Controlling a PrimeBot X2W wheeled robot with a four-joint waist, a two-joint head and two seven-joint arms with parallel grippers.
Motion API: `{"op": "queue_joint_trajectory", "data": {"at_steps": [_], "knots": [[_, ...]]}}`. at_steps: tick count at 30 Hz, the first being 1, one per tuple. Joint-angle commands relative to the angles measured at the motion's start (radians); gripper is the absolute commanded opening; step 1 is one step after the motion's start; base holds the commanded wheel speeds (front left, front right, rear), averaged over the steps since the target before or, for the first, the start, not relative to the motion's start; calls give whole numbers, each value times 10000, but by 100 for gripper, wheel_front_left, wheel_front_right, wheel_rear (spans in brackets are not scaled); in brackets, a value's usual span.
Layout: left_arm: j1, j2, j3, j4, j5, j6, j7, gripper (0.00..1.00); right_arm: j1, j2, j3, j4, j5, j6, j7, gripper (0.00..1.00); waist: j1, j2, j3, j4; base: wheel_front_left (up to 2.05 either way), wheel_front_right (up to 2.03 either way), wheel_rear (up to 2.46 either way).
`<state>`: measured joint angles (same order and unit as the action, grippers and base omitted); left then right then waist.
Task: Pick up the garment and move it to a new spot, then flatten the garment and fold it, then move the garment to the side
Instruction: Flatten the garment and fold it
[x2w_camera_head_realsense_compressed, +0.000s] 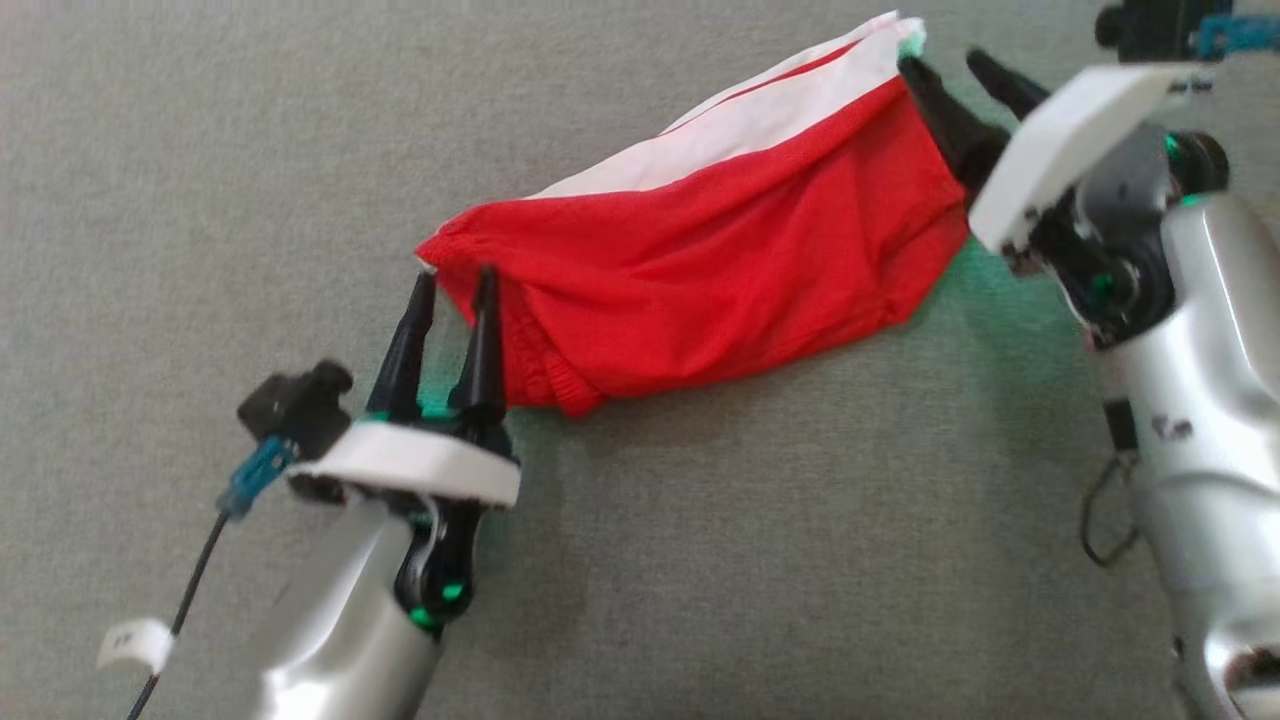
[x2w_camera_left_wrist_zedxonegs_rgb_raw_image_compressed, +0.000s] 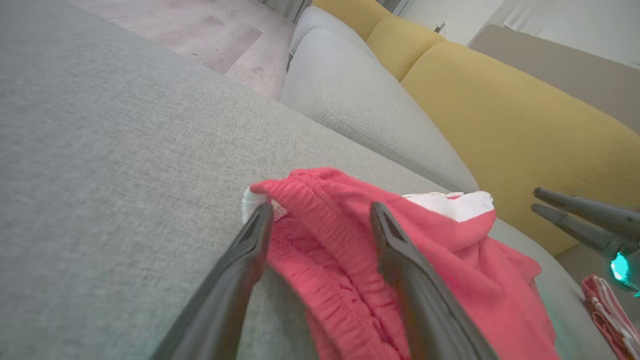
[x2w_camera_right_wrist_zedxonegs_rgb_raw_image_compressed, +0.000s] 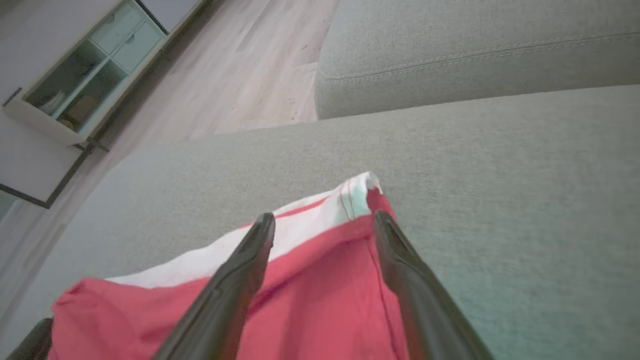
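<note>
Head view: garment (x2w_camera_head_realsense_compressed: 720, 270) on grey cushion (x2w_camera_head_realsense_compressed: 200, 200)

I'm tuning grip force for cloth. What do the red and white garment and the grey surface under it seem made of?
Garment: thin knit, likely synthetic sports fabric, faint sheen; it drapes softly and its waistband is gathered and ribbed. Grey surface: woven upholstery cloth, matte, with a flecked, heathered weave.

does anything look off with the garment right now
Not flat: the garment lies diagonally on the grey cushion, bunched at the waistband end by the open left gripper and creased near the open right gripper.
</note>
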<state>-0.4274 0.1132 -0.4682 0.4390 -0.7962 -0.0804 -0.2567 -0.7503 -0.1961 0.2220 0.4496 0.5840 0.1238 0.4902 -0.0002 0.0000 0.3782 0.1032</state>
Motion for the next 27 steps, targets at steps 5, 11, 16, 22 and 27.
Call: {"op": "queue_joint_trajectory", "data": {"at_steps": [5,11,16,22,27], "knots": [[493,605,425,-1203,704,520,-50,100,523,-177,15,-625,-924,69,-199,100,2,0,-151,-144,0,0,0],[1253,628,989,-2894,2317,1130,-51,100,659,505,-627,-365,-2252,69,-684,100,2,0,22,11,0,0,0],[1787,135,1677,-4186,3784,1066,-51,100,294,1020,-1202,150,-3258,69,-850,100,2,0,287,306,0,0,0],[2361,-414,2294,-4923,4824,565,-51,100,-160,1239,-1776,1238,-4566,69,-830,100,2,0,393,611,0,0,0],[2632,-587,2627,-5112,5163,292,-51,100,-324,1373,-1999,2157,-4777,69,-475,100,2,0,372,748,0,0,0]]}}
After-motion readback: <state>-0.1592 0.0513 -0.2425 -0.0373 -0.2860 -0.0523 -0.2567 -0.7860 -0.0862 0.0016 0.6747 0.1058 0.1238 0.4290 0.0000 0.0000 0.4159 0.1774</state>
